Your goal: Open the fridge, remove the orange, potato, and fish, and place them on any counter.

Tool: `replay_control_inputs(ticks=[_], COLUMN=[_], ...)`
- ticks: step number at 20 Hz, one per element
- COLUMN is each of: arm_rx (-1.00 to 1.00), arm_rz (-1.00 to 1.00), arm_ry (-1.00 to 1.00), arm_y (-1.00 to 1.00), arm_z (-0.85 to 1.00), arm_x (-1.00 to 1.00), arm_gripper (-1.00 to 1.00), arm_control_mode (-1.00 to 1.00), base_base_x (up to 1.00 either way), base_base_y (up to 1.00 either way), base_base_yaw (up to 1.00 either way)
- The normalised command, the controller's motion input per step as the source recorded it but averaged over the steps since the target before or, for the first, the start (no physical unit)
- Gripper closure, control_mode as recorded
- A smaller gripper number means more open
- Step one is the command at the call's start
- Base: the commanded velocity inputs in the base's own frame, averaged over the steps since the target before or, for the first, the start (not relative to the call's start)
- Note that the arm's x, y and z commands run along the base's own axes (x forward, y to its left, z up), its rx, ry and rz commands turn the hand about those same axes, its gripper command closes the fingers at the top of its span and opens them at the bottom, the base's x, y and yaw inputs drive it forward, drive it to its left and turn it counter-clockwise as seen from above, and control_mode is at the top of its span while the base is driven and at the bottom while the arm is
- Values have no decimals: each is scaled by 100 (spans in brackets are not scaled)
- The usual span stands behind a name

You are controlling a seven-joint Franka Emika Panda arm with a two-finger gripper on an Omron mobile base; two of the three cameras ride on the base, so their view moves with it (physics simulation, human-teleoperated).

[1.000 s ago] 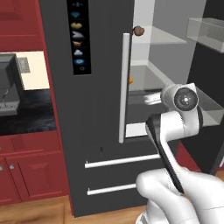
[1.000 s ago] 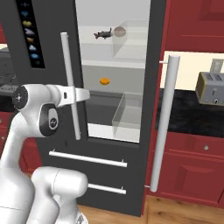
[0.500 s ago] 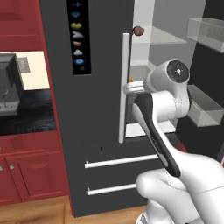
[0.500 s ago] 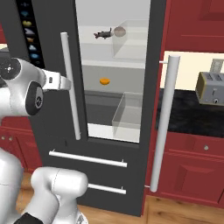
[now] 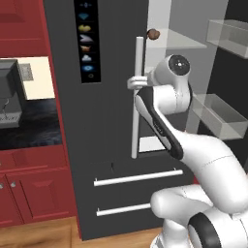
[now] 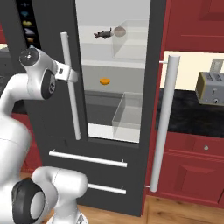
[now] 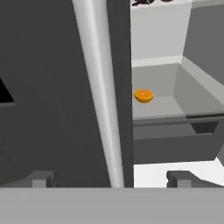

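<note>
The charcoal fridge (image 6: 41, 131) has its right door (image 6: 153, 87) swung open and its left door (image 5: 111, 97) shut. My gripper (image 7: 110, 179) is open, its two fingertips standing either side of the left door's white rod handle (image 7: 99, 87) without pinching it. From the base views the gripper (image 6: 70, 75) (image 5: 133, 82) sits at the handle's upper part. Inside, the orange (image 6: 104, 81) (image 7: 143, 95) lies on the middle shelf. On the top shelf lie the dark fish (image 6: 103, 33) and, just right of it, the potato (image 6: 119, 31) (image 5: 153, 34). The island counter is out of view.
The open right door's long handle (image 6: 164, 127) and clear door bins (image 5: 223, 116) stand to the right. A clear drawer (image 6: 127, 116) sits low in the fridge. A black countertop holds a toaster (image 6: 210, 87); another carries a coffee machine (image 5: 9, 97). Freezer drawers (image 6: 87, 159) lie below.
The arm's elbow and wrist have risen and swung left toward the closed door. The gripper has moved up and left to the left door's handle, still open. The food inside has not moved.
</note>
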Motion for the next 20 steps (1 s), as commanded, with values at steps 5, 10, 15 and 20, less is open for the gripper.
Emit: replay_control_inputs(ticks=[5, 10, 15, 20], arm_rx=[6, 0, 0, 0], arm_rz=[0, -3, -4, -3], arm_ry=[-6, -2, 0, 0], arm_y=[10, 10, 5, 0], arm_z=[-22, -1, 0, -3], arm_x=[72, 63, 60, 58], arm_gripper=[-100, -100, -100, -100], arm_control_mode=[-100, -100, -100, -100], base_base_x=[0, 0, 0, 0], base_base_y=[0, 0, 0, 0], base_base_yaw=[0, 0, 0, 0])
